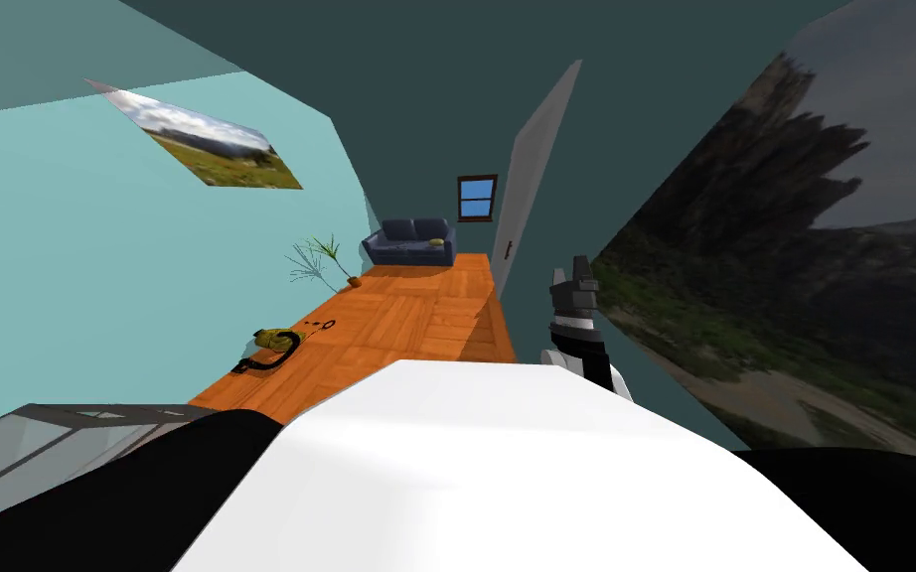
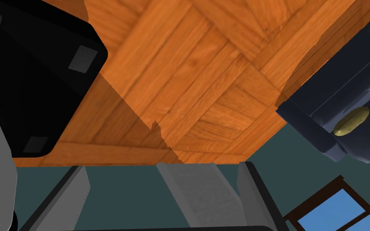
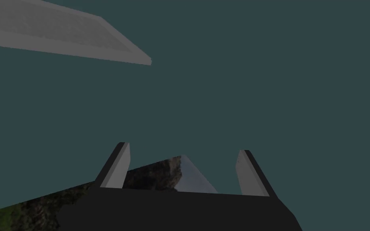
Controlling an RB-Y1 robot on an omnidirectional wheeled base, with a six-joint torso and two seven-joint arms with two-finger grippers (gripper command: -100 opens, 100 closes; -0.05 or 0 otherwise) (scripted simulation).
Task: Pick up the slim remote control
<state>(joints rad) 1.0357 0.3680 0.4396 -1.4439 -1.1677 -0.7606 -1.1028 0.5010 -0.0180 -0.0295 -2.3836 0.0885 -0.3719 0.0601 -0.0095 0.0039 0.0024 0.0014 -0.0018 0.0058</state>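
Beyond the right claw (image 1: 580, 266), in the head view, a wooden floor (image 1: 396, 328) runs away to a dark blue sofa (image 1: 409, 243) under a small window (image 1: 477, 197). The claw itself hangs raised just beside the foot of a grey door (image 1: 535, 169). Well off to its left, a yellow and black thing (image 1: 272, 348) lies on the boards. I cannot tell where the slim remote control lies.

In the left wrist view, the left claw (image 2: 163, 167) has its blades spread wide with nothing between them. It faces the floor, and the sofa is well apart from it to one side, with a small yellow oval thing (image 2: 351, 121) on the seat.

In the right wrist view, the right claw's blades also stand wide apart and empty. They are turned to a dark teal wall (image 3: 240, 80), with the door's edge further off.

I judge the remote to be light, stiff and rather smooth, and it probably lies low and flat. The hold should go across its narrow width near the middle, with one blade down each long edge. The blades should close gently so it does not skid or tip.
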